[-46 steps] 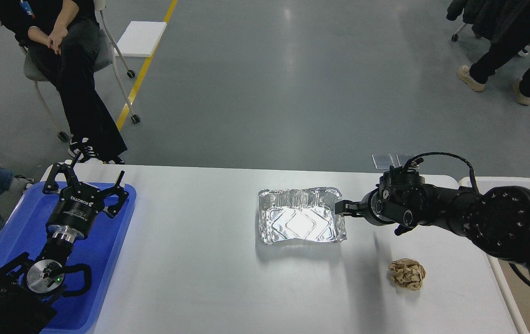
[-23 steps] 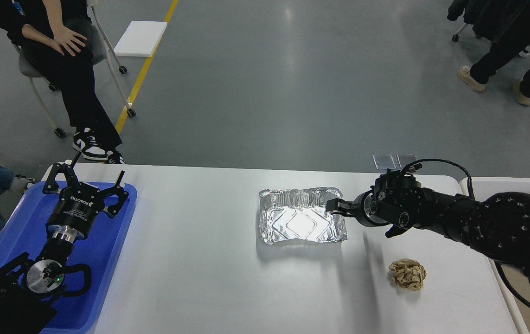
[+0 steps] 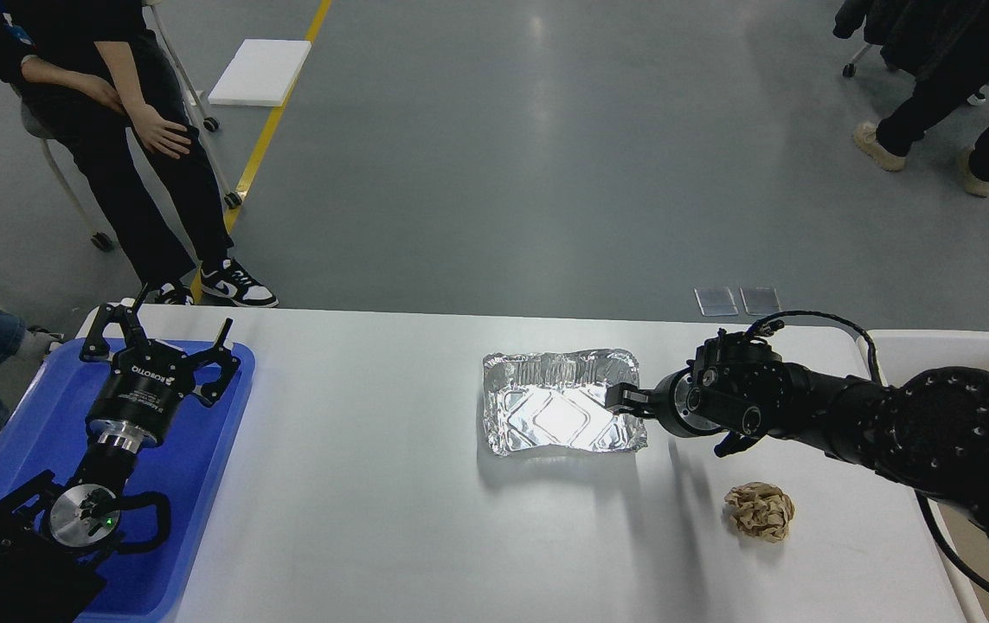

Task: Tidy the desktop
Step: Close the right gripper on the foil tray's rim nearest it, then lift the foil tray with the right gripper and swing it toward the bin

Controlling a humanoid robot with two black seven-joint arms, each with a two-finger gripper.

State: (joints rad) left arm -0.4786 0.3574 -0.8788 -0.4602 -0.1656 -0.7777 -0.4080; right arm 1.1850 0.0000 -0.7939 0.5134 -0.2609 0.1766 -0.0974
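Desktop [image 3: 373,519] holds foil tray [image 3: 559,414], crumpled paper [image 3: 759,510]; right hand [image 3: 619,400] unclear, left hand [image 3: 157,346] spread empty.

White desktop [image 3: 356,519] carries foil tray [image 3: 560,414], crumpled paper ball [image 3: 759,510], blue tray [image 3: 53,433]

A robotics lab hall: grey painted floor [image 3: 503,156], yellow floor line [image 3: 273,121], wheeled chair [image 3: 70,186], onlookers far off.

The grey floor [image 3: 546,156] is shiny with light reflections. A yellow line [image 3: 273,117] crosses it beside a white board [image 3: 259,73].
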